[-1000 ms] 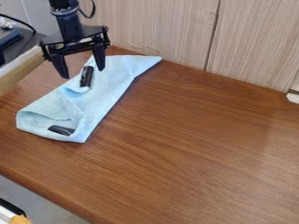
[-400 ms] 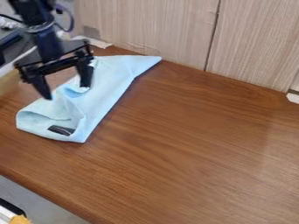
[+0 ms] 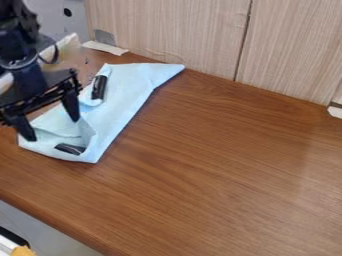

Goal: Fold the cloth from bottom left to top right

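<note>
The black gripper (image 3: 53, 129) hangs at the left of the view, over the lower-left part of the cloth, its two fingers spread wide apart with nothing between them that I can see held. The light blue cloth (image 3: 120, 107) lies on the table's left side, stretching from the lower left to a pointed corner near the back wall. Its left edge is partly folded over, and two dark patches show on it, one near the top and one near the bottom. One finger hides a bit of the cloth's left part; whether the tips touch it, I cannot tell.
The brown wooden table (image 3: 227, 165) extends to the right and front. Along its back stands a pale wood-grain wall (image 3: 180, 30). A strip of white tape (image 3: 105, 48) is at the back left, and a white and orange item (image 3: 21, 251) is at the lower-left corner.
The gripper has moved left and toward the front, from above the cloth's upper part to its lower-left part. Its fingers remain apart, and the cloth lies as before.
</note>
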Tool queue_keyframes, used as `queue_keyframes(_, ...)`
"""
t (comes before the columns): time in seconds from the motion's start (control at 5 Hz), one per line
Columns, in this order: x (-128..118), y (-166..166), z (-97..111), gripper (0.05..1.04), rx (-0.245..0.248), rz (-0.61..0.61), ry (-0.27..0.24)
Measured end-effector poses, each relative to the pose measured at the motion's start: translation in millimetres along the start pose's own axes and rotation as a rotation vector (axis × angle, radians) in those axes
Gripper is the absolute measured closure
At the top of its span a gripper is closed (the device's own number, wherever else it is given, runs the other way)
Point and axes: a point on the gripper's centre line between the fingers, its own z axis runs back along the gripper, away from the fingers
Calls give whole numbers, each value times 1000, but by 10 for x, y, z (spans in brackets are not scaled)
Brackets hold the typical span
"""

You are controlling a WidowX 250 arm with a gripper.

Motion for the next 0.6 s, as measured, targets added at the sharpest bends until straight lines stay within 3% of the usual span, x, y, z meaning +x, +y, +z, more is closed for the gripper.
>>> queue_keyframes(0.2,10,62,-125,84,46,18,-21)
queue_keyframes(0.6,-100,-20,-350,84,96,24,16)
